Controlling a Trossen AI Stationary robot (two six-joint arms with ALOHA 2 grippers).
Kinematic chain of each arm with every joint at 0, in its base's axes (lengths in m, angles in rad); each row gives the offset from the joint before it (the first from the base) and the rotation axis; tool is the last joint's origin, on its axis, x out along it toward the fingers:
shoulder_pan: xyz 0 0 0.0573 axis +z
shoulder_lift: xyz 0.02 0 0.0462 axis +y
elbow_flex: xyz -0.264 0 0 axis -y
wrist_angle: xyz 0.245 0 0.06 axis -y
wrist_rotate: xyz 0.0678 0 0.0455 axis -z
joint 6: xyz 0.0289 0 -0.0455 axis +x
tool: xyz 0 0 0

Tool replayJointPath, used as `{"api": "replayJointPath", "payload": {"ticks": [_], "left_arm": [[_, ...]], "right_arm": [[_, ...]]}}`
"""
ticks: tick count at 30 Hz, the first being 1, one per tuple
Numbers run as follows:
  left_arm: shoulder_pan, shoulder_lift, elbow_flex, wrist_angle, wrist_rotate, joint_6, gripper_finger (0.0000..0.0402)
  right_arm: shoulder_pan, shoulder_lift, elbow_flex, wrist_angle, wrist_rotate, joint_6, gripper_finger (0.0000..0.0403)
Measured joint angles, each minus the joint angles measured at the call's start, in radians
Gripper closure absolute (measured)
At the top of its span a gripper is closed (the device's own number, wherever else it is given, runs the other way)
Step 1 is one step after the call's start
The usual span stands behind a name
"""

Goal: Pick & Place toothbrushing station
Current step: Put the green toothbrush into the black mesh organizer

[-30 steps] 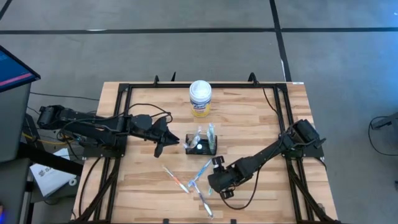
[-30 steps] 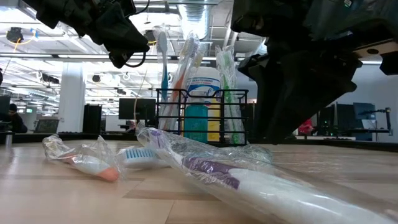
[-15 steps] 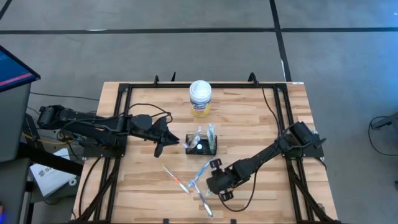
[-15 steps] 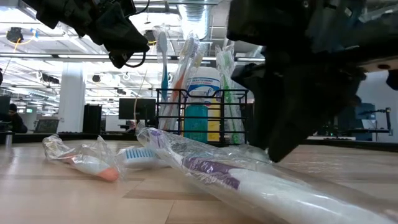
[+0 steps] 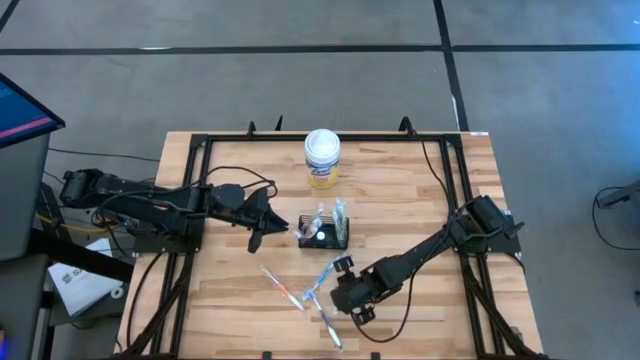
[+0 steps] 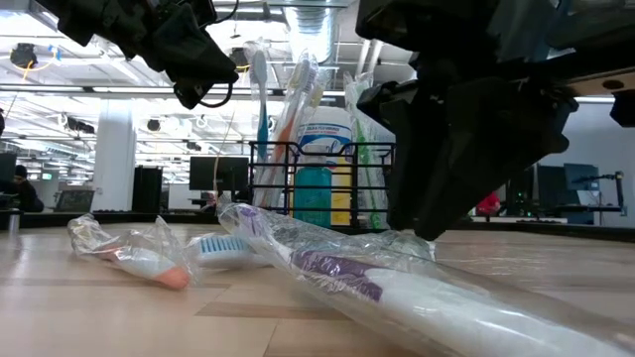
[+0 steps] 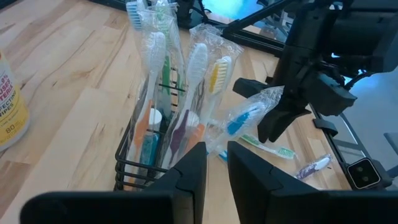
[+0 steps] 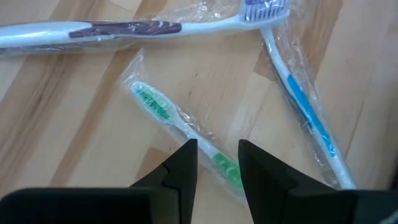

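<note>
The toothbrushing station [image 5: 323,233], a low black wire-mesh holder, stands mid-table with several wrapped toothbrushes upright in it [image 7: 155,93]. My left gripper [image 5: 270,225] hovers just left of it, open by a narrow gap [image 7: 216,165], nothing between the fingers. My right gripper [image 5: 337,298] points steeply down over loose wrapped toothbrushes lying flat on the table. It is open [image 8: 217,158], with one finger on each side of a green toothbrush's handle [image 8: 186,127]. A purple toothbrush [image 8: 124,28] and a blue one [image 8: 305,106] lie close by.
A white canister with a yellow label [image 5: 322,158] stands behind the holder, toward the far edge. Another wrapped toothbrush with an orange end [image 6: 139,260] lies left of the right gripper. A black frame [image 5: 205,140] runs round the table's edges.
My right gripper has rolled a little about its own pointing line while staying over the loose toothbrushes. Its finger gap looks the same. The toothbrushes and the holder have not moved.
</note>
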Motion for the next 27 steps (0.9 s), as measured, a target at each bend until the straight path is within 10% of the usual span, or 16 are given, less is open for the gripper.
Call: {"api": "replayJointPath", "payload": {"ticks": [27], "left_arm": [[0.0,0.0,0.0,0.0,0.0,0.0,0.0342]], "right_arm": [[-0.001,0.03,0.0,-0.023,-0.003,-0.043,0.033]]}}
